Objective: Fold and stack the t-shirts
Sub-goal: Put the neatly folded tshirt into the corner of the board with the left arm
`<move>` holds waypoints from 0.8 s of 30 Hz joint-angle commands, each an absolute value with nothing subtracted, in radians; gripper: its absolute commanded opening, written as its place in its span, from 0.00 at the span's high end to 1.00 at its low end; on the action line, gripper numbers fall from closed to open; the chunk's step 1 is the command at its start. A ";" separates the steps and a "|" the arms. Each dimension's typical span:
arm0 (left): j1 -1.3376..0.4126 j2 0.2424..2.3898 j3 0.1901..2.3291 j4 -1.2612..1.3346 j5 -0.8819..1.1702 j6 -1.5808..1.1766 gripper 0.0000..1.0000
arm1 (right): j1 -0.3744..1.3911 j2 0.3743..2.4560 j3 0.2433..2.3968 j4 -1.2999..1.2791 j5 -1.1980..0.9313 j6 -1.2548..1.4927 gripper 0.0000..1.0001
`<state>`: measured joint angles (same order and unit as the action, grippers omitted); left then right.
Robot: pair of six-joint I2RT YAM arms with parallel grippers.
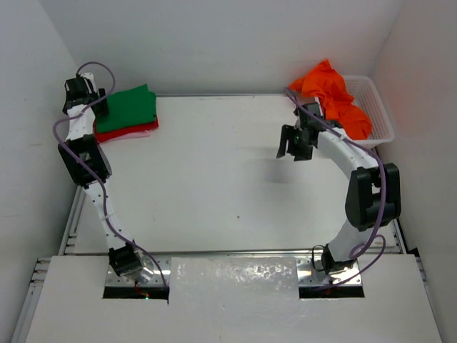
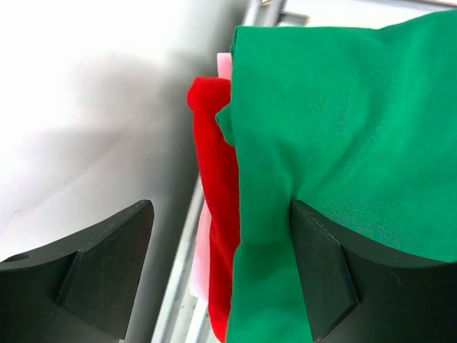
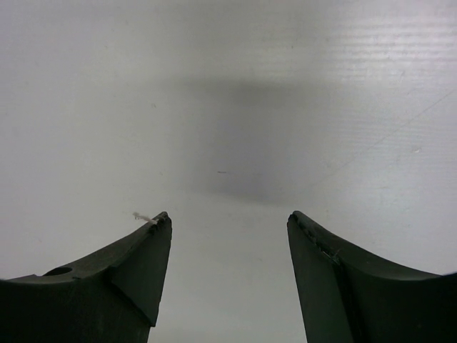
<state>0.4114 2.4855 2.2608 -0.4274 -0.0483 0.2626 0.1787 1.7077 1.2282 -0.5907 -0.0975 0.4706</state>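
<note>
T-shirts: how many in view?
4. Far-left stack: green t-shirt on top, red t-shirt under it, pink t-shirt at the bottom, only a sliver showing. The orange t-shirt is heaped in the basket, far right. More could hide under it.

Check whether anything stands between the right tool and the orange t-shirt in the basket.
Nothing visible does. The right tool hangs open over the table; the orange t-shirt lies uncovered beside it, spilling over the white basket's rim.
</note>
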 commanded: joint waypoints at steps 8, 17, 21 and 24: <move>0.428 2.312 2.235 -0.433 -0.114 0.261 0.25 | 0.075 1.879 1.857 -0.756 -0.031 0.374 0.61; 0.393 2.175 2.217 -0.528 0.063 0.264 0.23 | -0.216 2.290 2.194 -0.487 -0.009 0.638 0.35; 0.361 2.135 2.212 -0.583 -0.032 0.284 0.23 | -0.259 2.457 2.285 -0.371 0.075 0.660 0.29; 0.304 2.108 2.194 -0.643 -0.111 0.320 0.22 | -0.270 2.572 2.338 -0.270 0.025 0.684 0.27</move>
